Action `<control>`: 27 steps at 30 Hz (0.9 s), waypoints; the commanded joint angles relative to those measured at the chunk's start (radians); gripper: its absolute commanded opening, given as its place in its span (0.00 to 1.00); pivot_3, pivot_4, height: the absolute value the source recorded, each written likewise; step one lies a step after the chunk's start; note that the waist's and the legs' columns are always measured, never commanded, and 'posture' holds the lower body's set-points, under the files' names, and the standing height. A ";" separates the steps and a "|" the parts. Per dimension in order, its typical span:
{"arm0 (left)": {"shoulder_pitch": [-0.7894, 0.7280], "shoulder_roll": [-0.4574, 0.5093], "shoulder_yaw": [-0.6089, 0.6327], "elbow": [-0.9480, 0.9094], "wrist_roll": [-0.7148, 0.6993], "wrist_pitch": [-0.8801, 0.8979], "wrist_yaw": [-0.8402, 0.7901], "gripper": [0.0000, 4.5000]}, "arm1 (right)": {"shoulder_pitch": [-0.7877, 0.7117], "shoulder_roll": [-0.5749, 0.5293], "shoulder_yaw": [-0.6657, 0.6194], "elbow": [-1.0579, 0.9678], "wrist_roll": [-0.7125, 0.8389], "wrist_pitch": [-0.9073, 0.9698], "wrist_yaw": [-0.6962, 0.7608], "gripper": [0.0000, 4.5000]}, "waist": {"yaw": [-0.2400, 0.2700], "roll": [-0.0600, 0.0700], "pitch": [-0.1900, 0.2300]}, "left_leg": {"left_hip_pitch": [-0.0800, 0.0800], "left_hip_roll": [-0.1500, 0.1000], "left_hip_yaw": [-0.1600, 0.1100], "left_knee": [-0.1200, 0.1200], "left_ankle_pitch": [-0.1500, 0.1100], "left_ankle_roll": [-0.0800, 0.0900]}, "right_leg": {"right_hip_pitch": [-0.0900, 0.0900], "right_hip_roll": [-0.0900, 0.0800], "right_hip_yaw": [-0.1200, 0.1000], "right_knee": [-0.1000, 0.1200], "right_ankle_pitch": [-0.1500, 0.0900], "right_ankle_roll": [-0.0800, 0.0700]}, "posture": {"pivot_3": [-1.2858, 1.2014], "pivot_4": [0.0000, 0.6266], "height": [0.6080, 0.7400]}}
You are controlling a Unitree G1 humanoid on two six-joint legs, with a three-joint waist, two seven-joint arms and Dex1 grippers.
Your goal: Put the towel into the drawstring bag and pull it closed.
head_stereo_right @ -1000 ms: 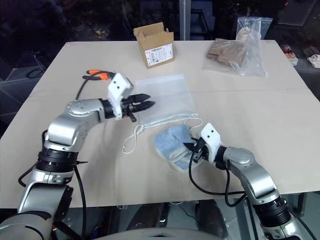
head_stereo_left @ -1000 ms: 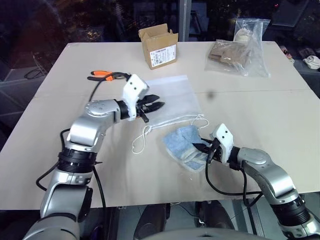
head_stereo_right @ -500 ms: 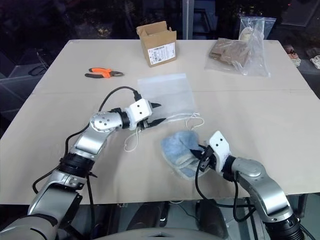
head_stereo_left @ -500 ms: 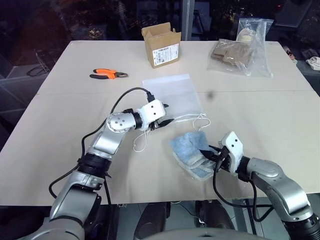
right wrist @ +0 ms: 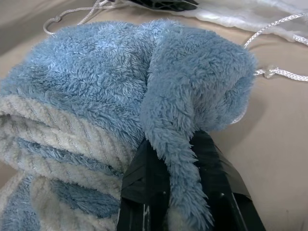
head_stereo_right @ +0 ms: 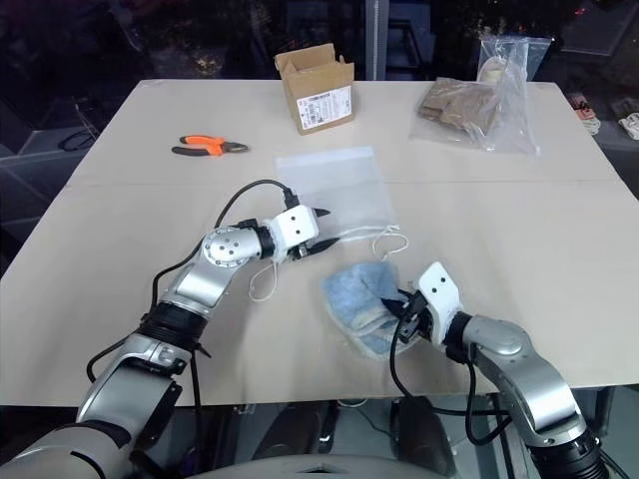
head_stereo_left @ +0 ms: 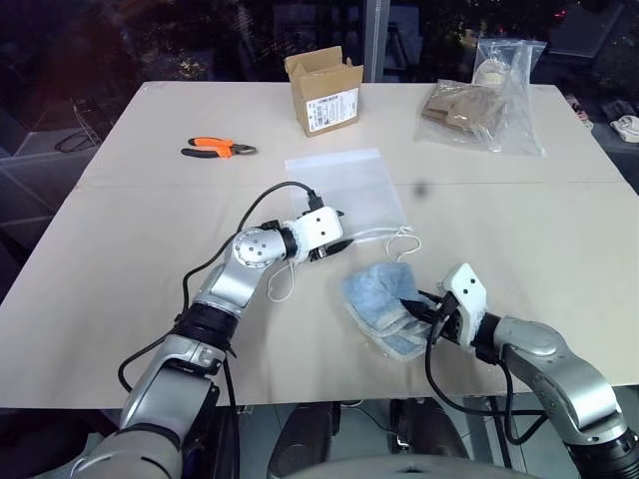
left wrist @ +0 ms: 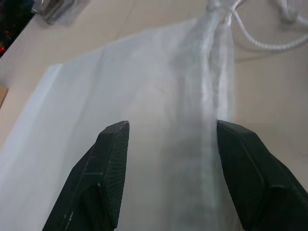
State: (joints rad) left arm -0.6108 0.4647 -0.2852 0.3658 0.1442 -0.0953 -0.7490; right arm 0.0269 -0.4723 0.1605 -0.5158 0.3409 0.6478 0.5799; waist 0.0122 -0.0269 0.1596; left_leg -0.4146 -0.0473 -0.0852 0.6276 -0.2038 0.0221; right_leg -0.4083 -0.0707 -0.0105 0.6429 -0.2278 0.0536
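Observation:
The white drawstring bag (head_stereo_left: 345, 186) lies flat in the middle of the table, with its cords (head_stereo_left: 400, 239) trailing from the near edge. My left gripper (left wrist: 171, 126) is open and low over the bag's gathered mouth hem (left wrist: 214, 91), one finger on each side of it, holding nothing. The light blue towel (head_stereo_left: 379, 297) lies folded just in front of the bag's mouth. My right gripper (right wrist: 183, 168) is shut on a fold of the towel (right wrist: 115, 86) at its right end.
At the back of the table stands an open cardboard box (head_stereo_left: 321, 92). Orange pliers (head_stereo_left: 218, 150) lie at the back left. A crinkly clear plastic bag (head_stereo_left: 481, 95) with brown contents sits at the back right. The table's near edge (head_stereo_left: 300, 397) runs beneath my arms.
My left gripper has come down and to the right onto the bag's mouth, and its wrist has rolled. The right gripper keeps its hold on the towel, barely moving.

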 commanded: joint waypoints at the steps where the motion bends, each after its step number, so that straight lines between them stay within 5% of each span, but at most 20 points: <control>1: -0.022 0.000 -0.003 0.000 0.011 0.001 -0.015 0.37 | 0.006 -0.010 -0.013 -0.031 0.008 0.000 -0.001 0.00 | 0.000 0.000 0.000 | 0.000 0.000 0.000 0.000 0.000 0.000 | 0.000 0.000 0.000 0.000 0.000 0.000 | 0.52 0.24 1.00; 4: -0.030 -0.022 0.011 0.012 -0.025 0.082 -0.058 0.03 | -0.009 0.004 -0.013 -0.026 0.008 -0.002 -0.011 0.00 | 0.000 0.000 0.000 | 0.000 0.000 -0.001 0.001 0.000 0.000 | 0.000 0.000 0.000 0.000 0.000 0.000 | 0.52 0.24 1.00; 5: -0.041 -0.036 0.028 0.013 -0.064 0.156 -0.090 0.01 | -0.016 0.012 -0.013 -0.025 0.013 -0.002 -0.012 0.00 | -0.001 0.000 0.000 | 0.000 0.000 -0.001 0.001 0.000 0.000 | 0.000 0.000 0.000 0.000 0.000 0.000 | 0.52 0.24 1.00; 15: -0.180 -0.082 0.218 -0.148 -0.489 1.020 -0.241 0.01 | -0.139 0.106 -0.002 -0.029 0.087 -0.091 0.050 0.00 | -0.029 0.000 0.000 | 0.000 0.000 -0.003 0.005 0.000 0.000 | 0.002 0.001 -0.003 0.002 0.000 0.001 | 0.52 0.24 1.00; 27: -0.078 -0.018 0.222 -0.400 -0.612 1.079 -0.244 0.01 | -0.393 0.136 0.113 0.394 -0.114 -0.142 0.032 0.00 | -0.032 0.000 0.000 | 0.001 0.001 -0.001 0.005 0.000 -0.001 | 0.001 0.001 0.000 0.003 0.001 0.000 | 0.52 0.24 1.00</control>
State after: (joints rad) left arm -0.6751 0.4493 -0.0850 0.0290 -0.4219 0.9866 -0.9876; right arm -0.3480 -0.3346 0.2650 -0.1515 0.2618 0.5247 0.6240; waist -0.0200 -0.0265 0.1597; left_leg -0.4144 -0.0468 -0.0857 0.6321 -0.2029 0.0205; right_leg -0.4079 -0.0699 -0.0096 0.6461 -0.2272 0.0536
